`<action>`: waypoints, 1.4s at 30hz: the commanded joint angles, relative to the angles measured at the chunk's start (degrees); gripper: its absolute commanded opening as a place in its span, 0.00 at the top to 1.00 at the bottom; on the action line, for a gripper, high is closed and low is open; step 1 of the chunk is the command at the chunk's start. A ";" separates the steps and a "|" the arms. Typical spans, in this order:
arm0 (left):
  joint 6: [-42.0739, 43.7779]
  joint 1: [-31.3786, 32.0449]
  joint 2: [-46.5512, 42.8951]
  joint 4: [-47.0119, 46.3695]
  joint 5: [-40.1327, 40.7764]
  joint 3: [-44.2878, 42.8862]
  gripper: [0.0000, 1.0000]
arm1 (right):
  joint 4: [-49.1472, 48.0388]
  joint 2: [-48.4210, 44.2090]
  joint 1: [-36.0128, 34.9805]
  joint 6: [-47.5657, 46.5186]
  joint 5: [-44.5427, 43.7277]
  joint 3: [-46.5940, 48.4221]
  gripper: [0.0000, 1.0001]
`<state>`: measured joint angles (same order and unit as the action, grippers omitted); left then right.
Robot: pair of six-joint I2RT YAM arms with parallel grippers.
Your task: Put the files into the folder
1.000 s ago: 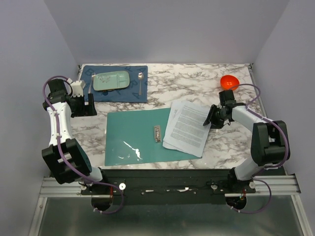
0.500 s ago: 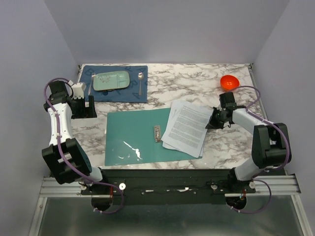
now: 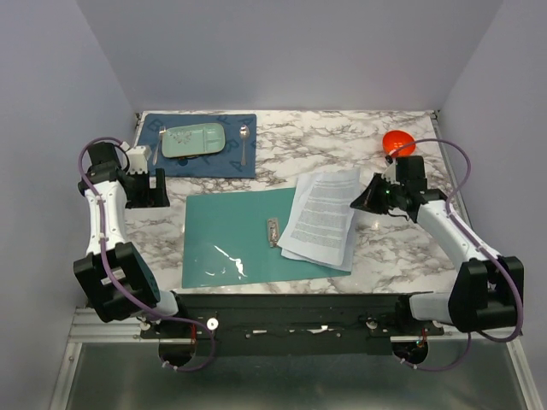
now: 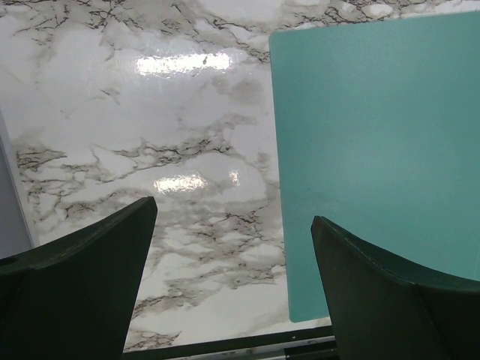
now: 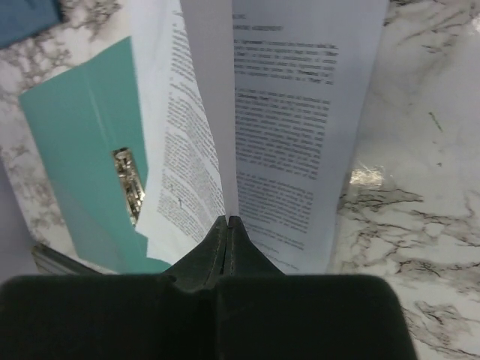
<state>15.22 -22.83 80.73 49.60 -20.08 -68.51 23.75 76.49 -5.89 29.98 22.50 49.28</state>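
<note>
Files (image 3: 320, 218) pickup in hand: right gripper (image 5: 227, 225) pinching their edge; left gripper (image 4: 232, 214) spread, empty. Next: slide leftward onto folder (image 3: 231, 235)

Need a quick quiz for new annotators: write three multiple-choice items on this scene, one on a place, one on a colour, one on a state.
1. Where do the papers lie relative to the folder?
A. clear of it
B. over its right part
C. under it

2. What colour is the folder?
A. teal
B. yellow
C. red

3. The right claw is:
A. wide open
B. shut on a sheet
C. out of view

Answers:
1 B: the top view shows the papers covering the folder's right edge.
2 A: the top and left wrist views both show it teal.
3 B: the right wrist view shows the claw closed on the edge of a raised sheet.
</note>
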 commanded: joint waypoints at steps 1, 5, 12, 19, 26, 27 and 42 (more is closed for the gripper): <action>1.12 0.68 -1.45 0.23 0.74 0.83 0.01 | -2.39 -5.64 -0.79 0.35 8.78 0.73 0.99; 0.95 0.94 -1.71 0.49 0.92 0.75 0.01 | -3.00 -8.81 -2.36 0.43 12.30 2.48 0.99; 1.04 1.21 -1.81 0.49 1.44 1.45 0.01 | -3.10 -8.99 -14.04 -0.18 11.95 11.77 0.99; 2.18 1.21 -1.36 -0.47 2.50 2.68 0.01 | -0.28 -3.11 -23.72 -3.17 10.89 21.73 0.99; 3.15 1.30 -1.45 -0.56 2.67 4.08 0.01 | 0.77 3.31 -25.84 -6.51 10.20 24.37 0.99; 3.23 1.21 -1.54 -0.47 2.67 4.26 0.01 | 0.95 4.27 -25.93 -7.38 10.11 24.64 0.99; 6.04 1.21 -2.68 -0.74 3.46 6.28 0.01 | 8.59 19.66 -28.12 -18.72 6.42 35.18 0.99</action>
<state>18.22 -22.00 79.00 48.93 -17.82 -63.57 28.75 95.15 -32.91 15.79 30.06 80.51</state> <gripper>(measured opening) 0.988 0.012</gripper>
